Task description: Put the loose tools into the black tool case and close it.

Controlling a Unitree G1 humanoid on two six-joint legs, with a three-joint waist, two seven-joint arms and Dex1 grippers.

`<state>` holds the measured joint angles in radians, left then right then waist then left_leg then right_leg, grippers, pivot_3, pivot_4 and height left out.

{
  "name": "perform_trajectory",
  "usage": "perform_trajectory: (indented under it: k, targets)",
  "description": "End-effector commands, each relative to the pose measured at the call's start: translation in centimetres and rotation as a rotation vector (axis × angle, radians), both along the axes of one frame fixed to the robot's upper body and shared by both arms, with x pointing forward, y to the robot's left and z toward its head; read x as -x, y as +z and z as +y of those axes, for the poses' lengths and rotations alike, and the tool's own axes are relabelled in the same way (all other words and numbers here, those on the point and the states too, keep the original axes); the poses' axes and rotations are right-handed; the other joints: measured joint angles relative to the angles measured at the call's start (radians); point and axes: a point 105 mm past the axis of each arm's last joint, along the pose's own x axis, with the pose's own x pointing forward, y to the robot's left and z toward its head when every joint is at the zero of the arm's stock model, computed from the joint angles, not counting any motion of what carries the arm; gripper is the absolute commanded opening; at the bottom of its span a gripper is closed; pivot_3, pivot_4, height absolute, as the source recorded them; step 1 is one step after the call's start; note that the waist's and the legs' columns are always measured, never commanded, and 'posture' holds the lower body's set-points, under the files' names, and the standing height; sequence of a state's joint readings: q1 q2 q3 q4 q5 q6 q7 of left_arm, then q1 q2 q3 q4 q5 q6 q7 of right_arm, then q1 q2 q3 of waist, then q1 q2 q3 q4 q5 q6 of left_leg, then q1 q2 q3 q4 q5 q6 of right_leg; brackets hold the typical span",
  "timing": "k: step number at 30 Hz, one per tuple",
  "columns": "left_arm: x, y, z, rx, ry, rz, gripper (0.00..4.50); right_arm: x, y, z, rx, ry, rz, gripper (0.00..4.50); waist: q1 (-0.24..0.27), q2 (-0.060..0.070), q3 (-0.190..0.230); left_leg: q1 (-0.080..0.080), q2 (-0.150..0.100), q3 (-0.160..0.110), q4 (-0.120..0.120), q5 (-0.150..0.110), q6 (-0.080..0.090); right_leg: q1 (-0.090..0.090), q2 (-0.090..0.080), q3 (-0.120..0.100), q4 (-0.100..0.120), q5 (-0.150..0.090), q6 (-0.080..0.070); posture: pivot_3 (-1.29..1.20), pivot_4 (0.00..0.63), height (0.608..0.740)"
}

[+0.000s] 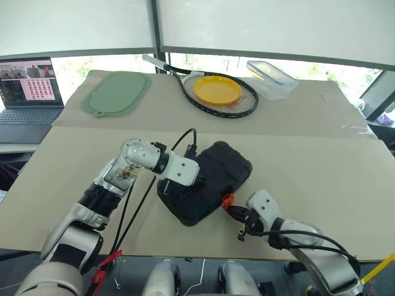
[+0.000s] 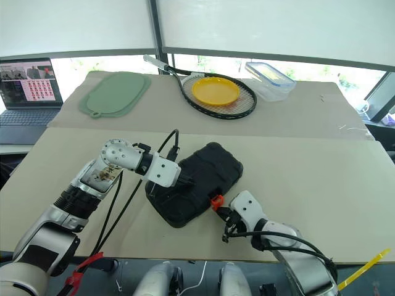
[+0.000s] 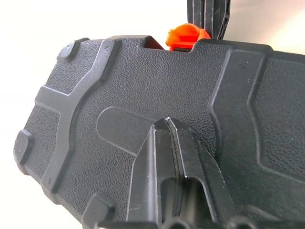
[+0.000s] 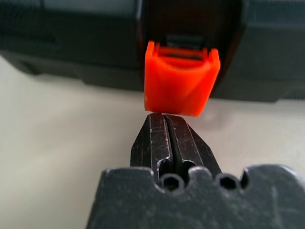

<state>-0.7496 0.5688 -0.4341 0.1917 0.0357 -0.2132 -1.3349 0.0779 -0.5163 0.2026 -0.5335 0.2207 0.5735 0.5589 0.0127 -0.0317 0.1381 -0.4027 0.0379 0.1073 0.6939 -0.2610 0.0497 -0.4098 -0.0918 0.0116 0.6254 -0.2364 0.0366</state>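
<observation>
While black tool case lies closed, long axis diagonal, both pincers closed: left pincer on lid, right pincer under latch.

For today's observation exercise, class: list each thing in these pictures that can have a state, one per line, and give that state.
black tool case: lid down, lying flat on the table.
orange latch: sticking out from the case edge, not flush.
left gripper: shut, tips resting on the case lid.
right gripper: shut, tips just under the latch.
clear box: lid on.
laptop: open, screen lit.

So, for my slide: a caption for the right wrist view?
Shut right gripper just under the orange latch of the closed black tool case.
</observation>
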Motion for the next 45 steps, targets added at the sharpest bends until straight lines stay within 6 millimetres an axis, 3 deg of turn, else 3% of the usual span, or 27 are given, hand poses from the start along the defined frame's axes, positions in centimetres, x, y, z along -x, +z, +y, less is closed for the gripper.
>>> perform_trajectory:
  k: [1, 6, 20, 24, 38, 45]
  targets:
    - [0.0, -2.9, 1.0, -0.104, 0.043, 0.069, 0.00, -0.6, 2.8, 0.8, -0.062, 0.016, -0.106, 0.07, 0.000, 0.000, 0.000, 0.000, 0.000, 0.000, 0.000, 0.000, 0.000, 0.000, 0.000, 0.000, 0.000, 0.000, 0.000, 0.00, 0.150, 0.738]
    - [-0.1, -2.9, 0.8, -0.098, 0.043, 0.071, 0.00, -0.3, 4.3, 1.1, -0.063, 0.057, -0.132, 0.07, 0.000, 0.000, 0.000, -0.001, 0.000, 0.000, 0.000, 0.000, 0.000, -0.001, 0.000, 0.000, 0.000, 0.000, 0.000, 0.00, 0.150, 0.738]
    - [-0.2, -2.9, 0.6, -0.088, 0.050, 0.066, 0.00, 1.3, 4.1, -1.1, 0.059, 0.110, -0.062, 0.07, 0.006, 0.000, 0.000, -0.002, -0.001, 0.000, 0.000, 0.000, 0.000, -0.001, -0.001, 0.000, 0.000, 0.000, 0.001, 0.00, 0.150, 0.738]
    - [-0.2, -2.9, 0.6, -0.088, 0.051, 0.066, 0.00, 0.9, 5.8, -1.1, 0.003, 0.097, -0.087, 0.07, 0.005, 0.000, 0.000, -0.001, -0.001, 0.000, 0.000, 0.000, 0.000, -0.001, -0.001, 0.000, 0.000, 0.000, 0.001, 0.00, 0.150, 0.738]
    - [-0.3, -2.9, 0.7, -0.086, 0.055, 0.058, 0.00, -1.1, 3.8, -0.8, 0.026, 0.068, -0.066, 0.07, 0.007, 0.001, 0.000, -0.001, -0.001, 0.000, 0.000, 0.000, 0.001, 0.000, -0.001, 0.000, 0.000, 0.000, 0.000, 0.00, 0.150, 0.738]
    - [-0.3, -2.9, 0.8, -0.086, 0.059, 0.059, 0.00, -0.7, 5.5, -1.9, -0.024, 0.028, -0.092, 0.07, 0.008, 0.001, 0.000, -0.001, -0.001, -0.001, 0.000, 0.000, 0.001, 0.000, -0.001, 0.000, 0.000, 0.000, 0.001, 0.00, 0.150, 0.738]
